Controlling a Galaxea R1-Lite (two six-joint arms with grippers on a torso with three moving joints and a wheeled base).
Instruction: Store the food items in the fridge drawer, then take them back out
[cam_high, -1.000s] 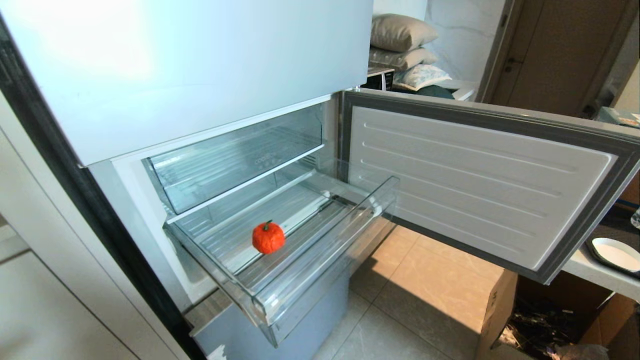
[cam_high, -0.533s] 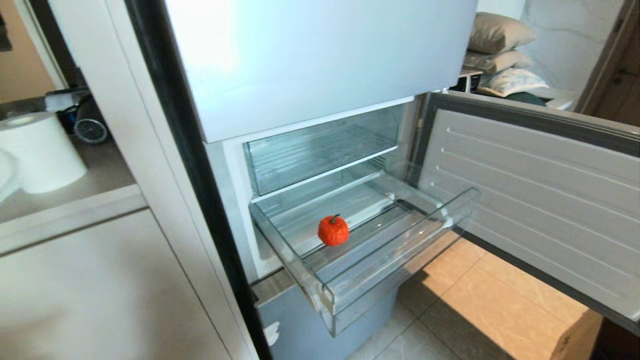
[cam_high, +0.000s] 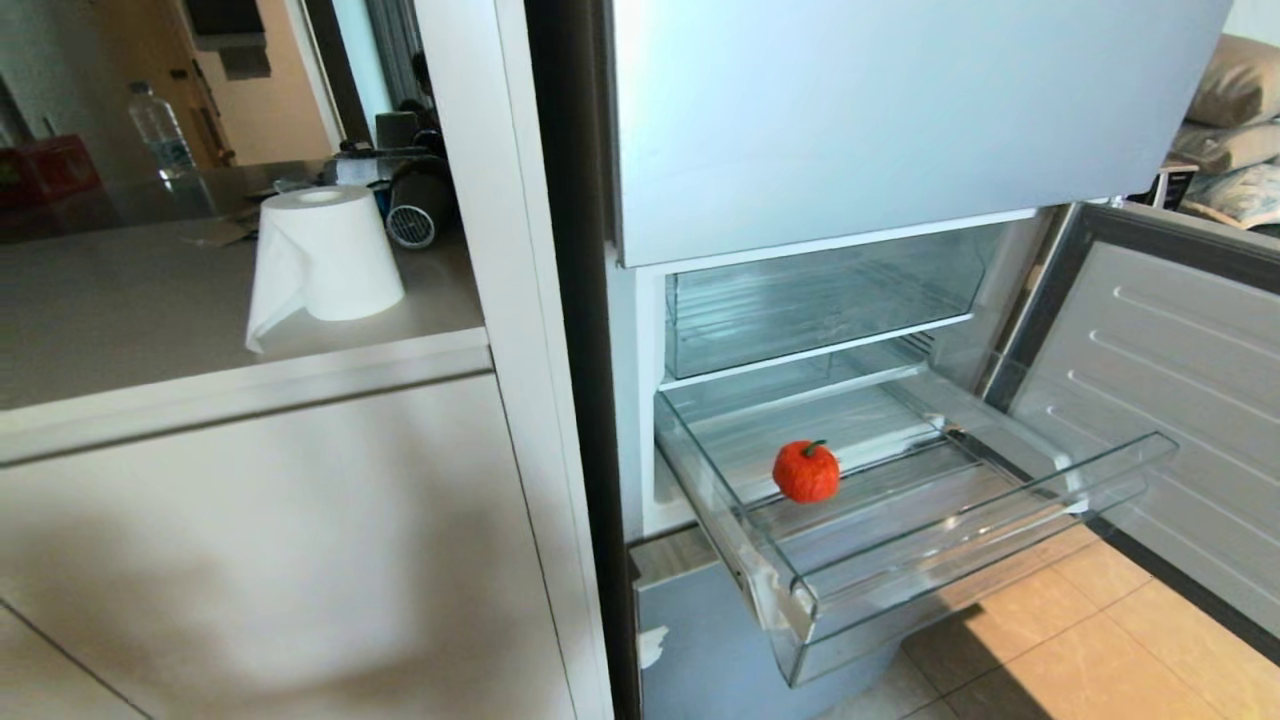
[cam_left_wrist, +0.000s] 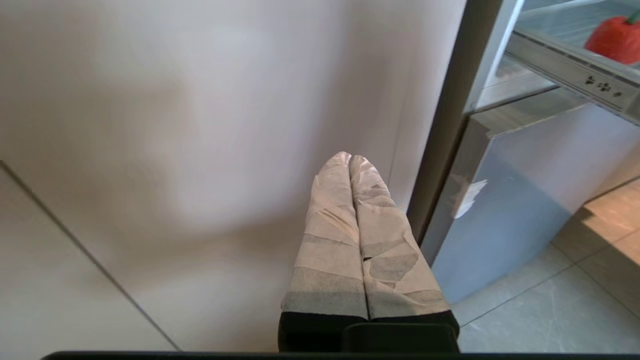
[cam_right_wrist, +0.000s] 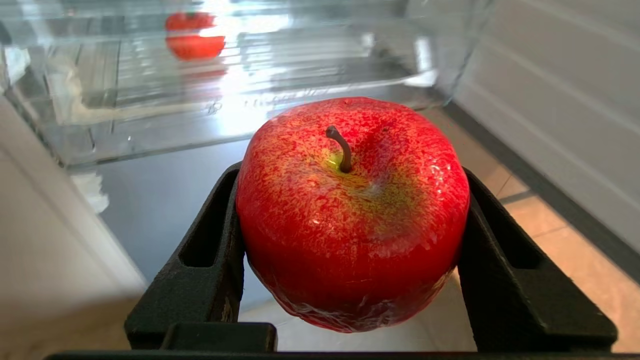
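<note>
A bumpy orange-red bell pepper with a green stem lies on the ribbed floor of the clear fridge drawer (cam_high: 960, 560), which stands pulled out. Neither arm shows in the head view. In the right wrist view my right gripper (cam_right_wrist: 351, 172) is shut on a shiny red apple (cam_right_wrist: 350, 235), stem forward, low in front of the drawer's clear lip (cam_right_wrist: 250, 105); the bell pepper shows through it. My left gripper (cam_left_wrist: 350, 159) is shut and empty, its taped fingers facing a pale cabinet front, with the bell pepper far off to one side.
The lower fridge door (cam_high: 1180, 400) hangs open on the right over tiled floor (cam_high: 1100, 640). A deeper clear compartment (cam_high: 820, 300) sits above the drawer. Left of the fridge is a counter (cam_high: 150, 320) with a paper roll (cam_high: 320, 255) and a water bottle (cam_high: 160, 125).
The whole head view has swung left, so the fridge sits further right and the counter with the paper roll has come into view. The bell pepper stays in the drawer.
</note>
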